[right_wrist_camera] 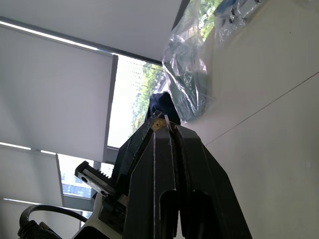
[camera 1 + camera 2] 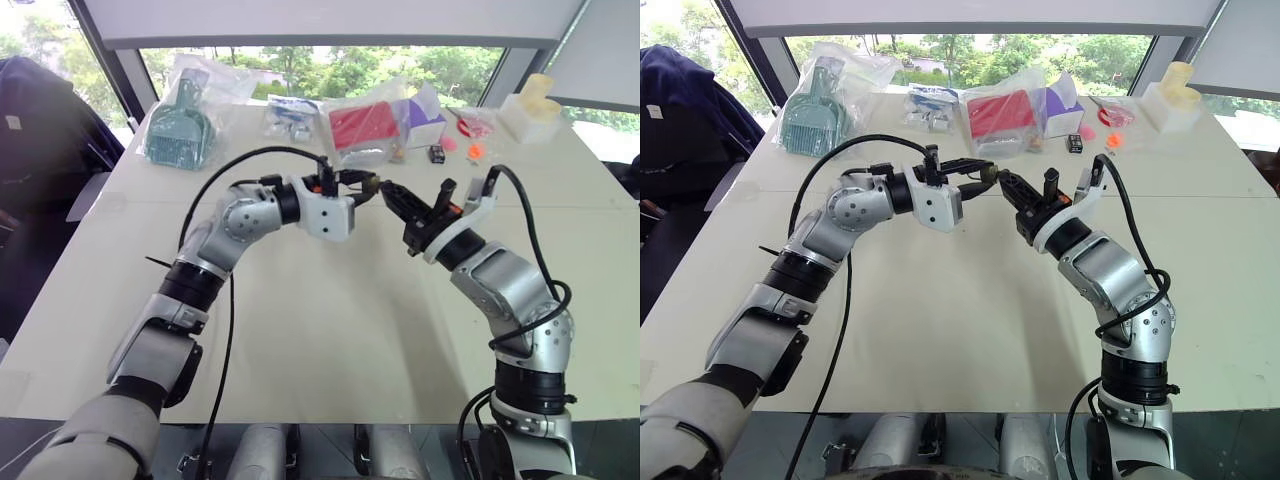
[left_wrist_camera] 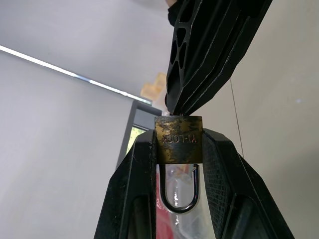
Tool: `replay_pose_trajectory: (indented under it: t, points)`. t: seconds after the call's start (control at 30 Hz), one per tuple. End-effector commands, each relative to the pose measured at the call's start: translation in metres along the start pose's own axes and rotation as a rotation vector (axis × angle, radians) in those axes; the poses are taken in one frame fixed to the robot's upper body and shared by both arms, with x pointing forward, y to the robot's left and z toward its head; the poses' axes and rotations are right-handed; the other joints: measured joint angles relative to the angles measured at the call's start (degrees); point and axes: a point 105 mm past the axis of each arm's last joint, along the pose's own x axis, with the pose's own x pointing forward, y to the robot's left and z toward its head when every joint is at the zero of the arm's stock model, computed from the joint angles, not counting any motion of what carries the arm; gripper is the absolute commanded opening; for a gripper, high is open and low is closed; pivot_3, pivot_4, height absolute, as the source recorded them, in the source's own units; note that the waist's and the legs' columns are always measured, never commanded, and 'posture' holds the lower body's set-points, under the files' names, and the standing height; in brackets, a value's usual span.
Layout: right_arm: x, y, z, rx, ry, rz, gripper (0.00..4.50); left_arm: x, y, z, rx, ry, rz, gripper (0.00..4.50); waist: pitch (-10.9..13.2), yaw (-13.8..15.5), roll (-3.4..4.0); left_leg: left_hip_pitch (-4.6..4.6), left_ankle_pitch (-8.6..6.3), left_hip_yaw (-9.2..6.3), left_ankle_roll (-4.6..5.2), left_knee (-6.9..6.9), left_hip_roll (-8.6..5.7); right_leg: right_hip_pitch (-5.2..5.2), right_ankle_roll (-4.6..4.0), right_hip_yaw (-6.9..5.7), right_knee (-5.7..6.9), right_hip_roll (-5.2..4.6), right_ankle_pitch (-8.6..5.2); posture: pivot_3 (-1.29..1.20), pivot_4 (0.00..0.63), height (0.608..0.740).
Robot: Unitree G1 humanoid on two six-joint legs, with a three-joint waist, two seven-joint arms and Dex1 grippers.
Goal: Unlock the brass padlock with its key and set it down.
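In the left eye view the two arms meet above the middle of the white table (image 2: 300, 330). The left gripper (image 2: 368, 186) points across toward the right gripper (image 2: 388, 192), and their tips touch; the brass padlock sits at that meeting point, too small to make out here. Along the table's far edge lie clear bags: one with a teal dustpan (image 2: 180, 130) near the far left corner, one with a red box (image 2: 362, 125) at the middle, and a small black object (image 2: 437, 154) beside them.

The right eye view shows the same meeting of the grippers over the table, well clear of its surface.

In the left wrist view the left gripper's fingers (image 3: 134, 189) are clenched on the brass padlock (image 3: 178, 139), body outward, its silver shackle (image 3: 179, 191) popped open and lying between them (the right gripper's black fingers (image 3: 209, 55) press against the body's outer end).

In the right wrist view the right gripper's fingers (image 1: 194, 169) are pressed together, a sliver of brass at their tip; whether a key is pinched there cannot be told.
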Motion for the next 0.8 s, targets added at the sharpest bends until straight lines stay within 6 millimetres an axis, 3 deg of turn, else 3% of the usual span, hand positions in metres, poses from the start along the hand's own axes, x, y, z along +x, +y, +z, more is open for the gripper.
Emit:
replay_pose_trajectory:
  t: [0.03,0.13,0.43,0.8]
  points:
    - [-0.007,0.003,0.012,-0.347,-0.013,-0.031,0.06,0.006,0.008,0.021,-0.02,-0.102,-0.005,0.68,0.0,0.1,0.01,0.0,0.0,0.02,0.0,0.0,0.0,0.0,0.0,0.0,-0.01,-0.01,0.0,0.0,0.15,0.74]
    - [-0.015,0.013,0.013,-0.547,0.022,0.025,0.06,0.005,0.008,0.011,-0.104,-0.066,-0.069,0.68,0.0,0.0,0.01,-0.02,-0.01,0.03,0.01,0.01,-0.02,0.03,-0.01,0.0,-0.11,-0.02,-0.01,0.0,0.15,0.74]
    - [-0.024,0.024,0.009,-0.77,0.157,0.145,4.44,0.004,0.011,0.004,-0.142,-0.054,-0.125,0.68,0.0,0.0,0.01,0.02,-0.01,0.04,0.02,-0.01,0.04,0.0,0.01,0.01,-0.07,0.05,0.0,0.0,0.15,0.74]
    - [-0.023,0.012,0.008,-0.745,0.165,0.144,4.44,0.002,0.011,0.017,-0.153,-0.103,-0.097,0.68,0.0,0.1,0.01,0.01,-0.01,0.04,0.01,0.0,0.02,0.02,0.05,0.01,-0.11,0.01,0.03,0.0,0.15,0.74]
